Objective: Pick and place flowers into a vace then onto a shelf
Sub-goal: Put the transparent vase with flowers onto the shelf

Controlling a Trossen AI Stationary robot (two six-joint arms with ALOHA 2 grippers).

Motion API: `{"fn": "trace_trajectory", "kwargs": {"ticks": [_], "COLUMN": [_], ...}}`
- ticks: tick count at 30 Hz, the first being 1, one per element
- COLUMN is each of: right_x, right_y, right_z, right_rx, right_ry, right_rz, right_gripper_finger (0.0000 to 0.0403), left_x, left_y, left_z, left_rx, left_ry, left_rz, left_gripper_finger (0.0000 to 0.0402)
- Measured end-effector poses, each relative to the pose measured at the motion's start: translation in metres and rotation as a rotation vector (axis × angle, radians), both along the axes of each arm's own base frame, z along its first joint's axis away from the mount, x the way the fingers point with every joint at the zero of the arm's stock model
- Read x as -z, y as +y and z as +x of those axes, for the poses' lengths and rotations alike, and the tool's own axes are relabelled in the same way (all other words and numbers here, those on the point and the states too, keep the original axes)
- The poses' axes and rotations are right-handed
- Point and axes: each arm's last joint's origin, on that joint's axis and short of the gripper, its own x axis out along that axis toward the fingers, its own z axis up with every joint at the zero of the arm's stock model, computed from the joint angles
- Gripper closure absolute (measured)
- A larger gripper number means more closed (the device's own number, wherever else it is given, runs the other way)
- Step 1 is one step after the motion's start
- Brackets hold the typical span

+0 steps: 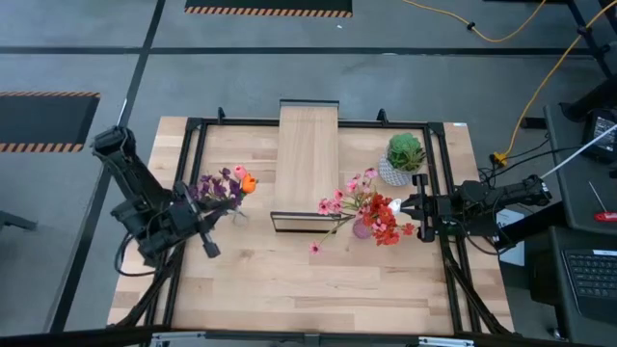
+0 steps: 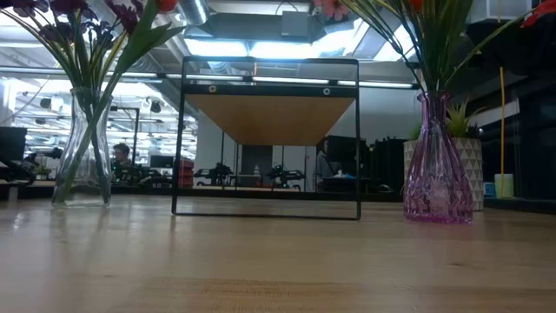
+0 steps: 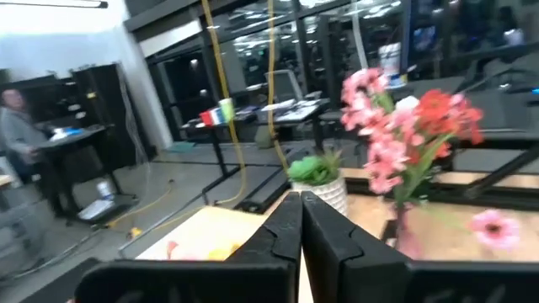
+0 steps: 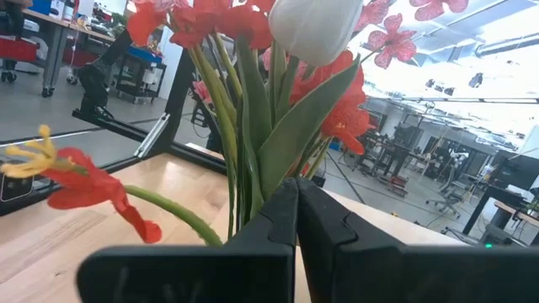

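Observation:
A clear glass vase (image 2: 82, 148) with purple, orange and pink flowers (image 1: 229, 185) stands on the table left of the shelf (image 1: 308, 164). A pink glass vase (image 2: 437, 161) with pink blossoms, red blooms and a white bud (image 4: 310, 25) stands near the shelf's near right corner. My left gripper (image 3: 301, 227) is shut and empty. It points level toward the table's right side, just left of the clear vase (image 1: 206, 229). My right gripper (image 4: 296, 210) is shut, level, right by the red blooms (image 1: 386, 220). My right gripper's shut fingertips (image 4: 286, 202) stand level, from the table's right, right in front of the green leaves and stems (image 4: 278, 135) of the bunch in the pink vase. Whether they touch them I cannot tell. Nothing sits between the fingers.
A round green plant in a white pot (image 1: 403, 159) stands at the far right, behind the pink vase. A single pink blossom (image 1: 314, 248) on a long stem reaches from the pink vase out over the table in front of the shelf. A dark frame (image 1: 193, 125) borders the tabletop. Bare wood lies along the near edge.

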Motion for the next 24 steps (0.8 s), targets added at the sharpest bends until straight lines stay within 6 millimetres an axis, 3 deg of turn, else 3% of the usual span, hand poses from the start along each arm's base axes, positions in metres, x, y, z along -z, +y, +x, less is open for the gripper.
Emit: {"fn": "trace_trajectory", "kwargs": {"ticks": [6,9,17,24], "right_x": [0.0,0.0,0.003,0.001], "right_y": [0.0,0.0,0.0,0.002], "right_z": [0.0,0.0,0.001,0.003], "right_rx": [-0.01,-0.012,-0.048,-0.081], "right_ry": [0.008,0.009,0.07,0.116], "right_rz": [0.051,0.059,0.213,0.312], "right_gripper_finger": [0.0393,0.0393,0.04,0.0401], "left_x": [-0.019,-0.019,-0.001,0.023], "left_y": [-0.018,-0.03,-0.072,-0.086], "left_z": [-0.009,-0.012,-0.017,-0.008], "left_rx": [0.103,0.145,0.351,0.602], "left_ry": [-0.012,-0.012,-0.02,-0.018], "left_rz": [0.019,0.019,0.101,0.066], "left_gripper_finger": [0.0399,0.0399,0.04,0.04]}}
